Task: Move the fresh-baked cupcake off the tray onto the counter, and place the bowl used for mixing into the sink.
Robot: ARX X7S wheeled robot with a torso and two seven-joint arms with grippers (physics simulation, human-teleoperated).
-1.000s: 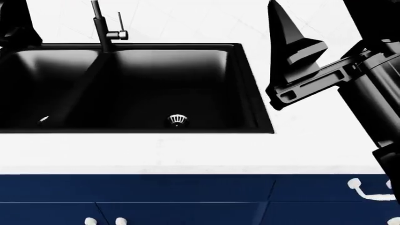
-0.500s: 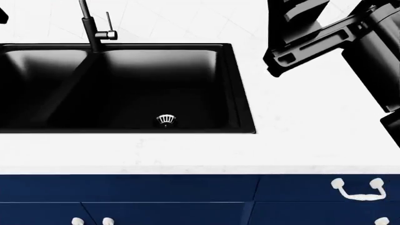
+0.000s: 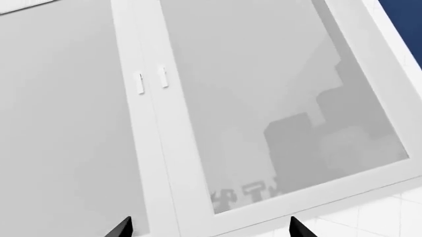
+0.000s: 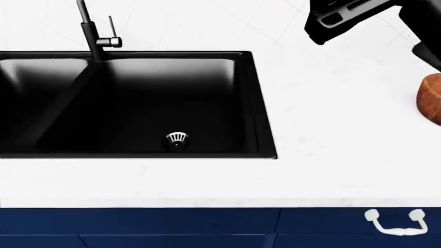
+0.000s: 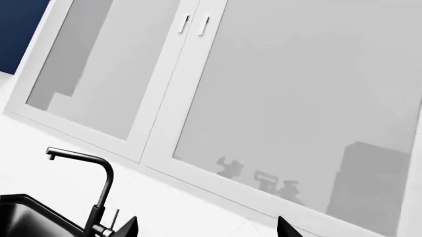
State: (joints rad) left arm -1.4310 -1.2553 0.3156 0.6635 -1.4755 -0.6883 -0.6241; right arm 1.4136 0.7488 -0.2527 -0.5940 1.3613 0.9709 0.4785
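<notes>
The bowl (image 4: 431, 98) sits on the white tabletop (image 4: 331, 134) at the far right edge of the head view, well apart from the black sink (image 4: 138, 103) and its tap (image 4: 93, 31). Both wrist views face white cabinet doors (image 3: 264, 98); the left hand (image 3: 207, 228) and right hand (image 5: 205, 227) show tips spread wide, released, grasping nothing

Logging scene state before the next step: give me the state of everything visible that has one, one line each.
sink: both basins empty, nothing in them
tap: upright, no water visible
bowl: on the counter at the right edge of the head view, mostly cut off, not in the sink
cabinet doors: closed
left hand: open, empty
right hand: open, empty
</notes>
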